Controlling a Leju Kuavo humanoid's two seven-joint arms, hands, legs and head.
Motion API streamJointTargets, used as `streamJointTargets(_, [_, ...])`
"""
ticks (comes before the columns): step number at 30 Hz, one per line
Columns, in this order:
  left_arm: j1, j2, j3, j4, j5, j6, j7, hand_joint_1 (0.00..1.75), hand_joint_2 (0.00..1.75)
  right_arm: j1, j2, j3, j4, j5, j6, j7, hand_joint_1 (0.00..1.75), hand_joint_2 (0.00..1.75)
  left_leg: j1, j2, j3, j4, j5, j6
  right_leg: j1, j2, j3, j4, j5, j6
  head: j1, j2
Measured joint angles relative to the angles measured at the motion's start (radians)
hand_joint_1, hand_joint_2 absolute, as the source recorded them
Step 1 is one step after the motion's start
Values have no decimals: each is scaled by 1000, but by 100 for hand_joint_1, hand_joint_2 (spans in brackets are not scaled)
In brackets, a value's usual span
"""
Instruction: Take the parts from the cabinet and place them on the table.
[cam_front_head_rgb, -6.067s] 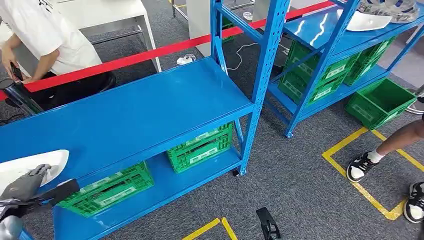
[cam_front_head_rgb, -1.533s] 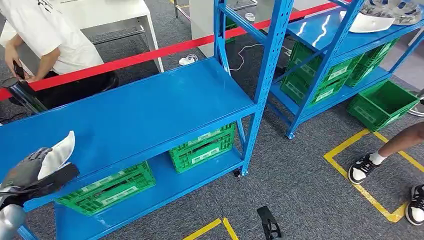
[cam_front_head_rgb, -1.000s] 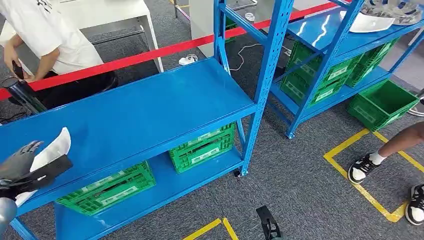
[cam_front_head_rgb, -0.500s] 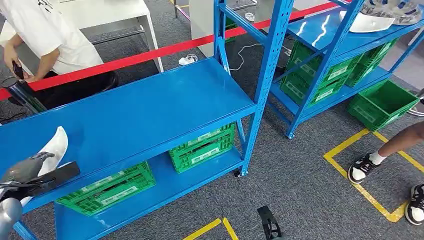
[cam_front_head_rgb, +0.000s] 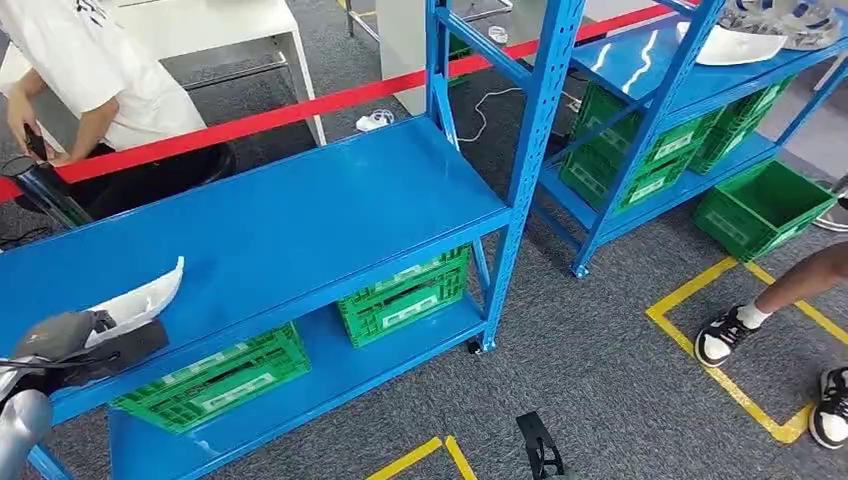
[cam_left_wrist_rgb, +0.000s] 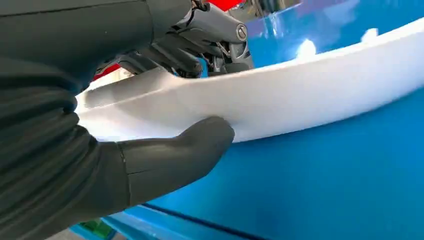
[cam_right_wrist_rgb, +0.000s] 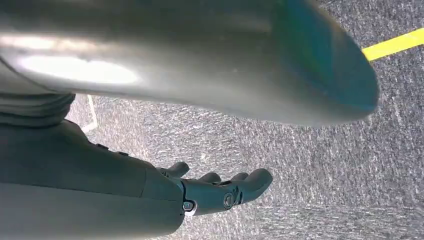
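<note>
Green crates (cam_front_head_rgb: 400, 290) sit beneath shelf (cam_front_head_rgb: 300, 215); left hand (cam_front_head_rgb: 70, 340) grips white part (cam_front_head_rgb: 140, 298).

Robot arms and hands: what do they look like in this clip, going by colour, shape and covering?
The left hand is dark grey, with a ribbed grey cover at the wrist, a thick smooth thumb, and bare metal linkages with a round pivot pin on the darker fingers. Its forearm is a rounded silver tube. The right hand has dark segmented fingers with small round joint pins, below a shiny smooth thumb. No loose cables or printed markings show.

left hand (cam_front_head_rgb: 70, 338) has tipped the white part (cam_front_head_rgb: 140, 297) flatter, farther over the shelf (cam_front_head_rgb: 300, 215).
</note>
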Motion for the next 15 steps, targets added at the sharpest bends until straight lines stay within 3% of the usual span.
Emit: streamJointTargets(15, [7, 2, 0, 0, 12, 33, -33, 175, 175, 0, 0, 0, 0, 7, 2, -11, 0, 0, 0, 1, 0, 0, 0, 0, 0, 1, 0, 0, 0, 0, 0, 0])
